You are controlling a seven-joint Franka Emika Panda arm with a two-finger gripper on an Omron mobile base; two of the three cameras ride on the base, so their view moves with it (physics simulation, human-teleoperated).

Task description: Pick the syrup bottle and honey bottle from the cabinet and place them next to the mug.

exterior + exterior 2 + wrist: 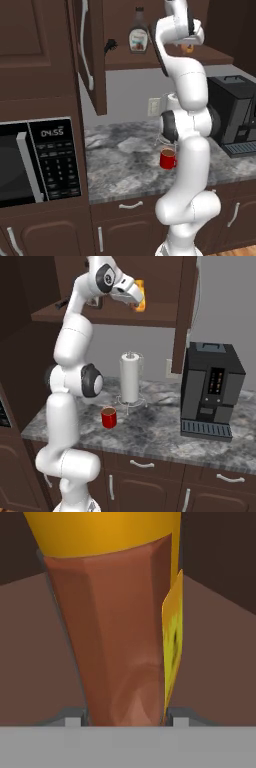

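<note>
The honey bottle (120,637), orange-amber with a yellow label edge, stands on the shelf of the open cabinet (150,59), and my gripper (125,718) is shut on it, one fingertip against each side. From the base cameras the honey bottle (140,296) peeks out orange past the hand at the shelf's right end. The syrup bottle (138,35), dark brown with a white label, stands further left on the same shelf. Down on the counter sits the red mug (168,158) (108,417), just behind my arm.
The cabinet door (92,55) hangs open to the left of the shelf. A paper towel roll (131,378) stands behind the mug and a black coffee machine (210,391) to its right. A microwave (35,160) is built in at the left.
</note>
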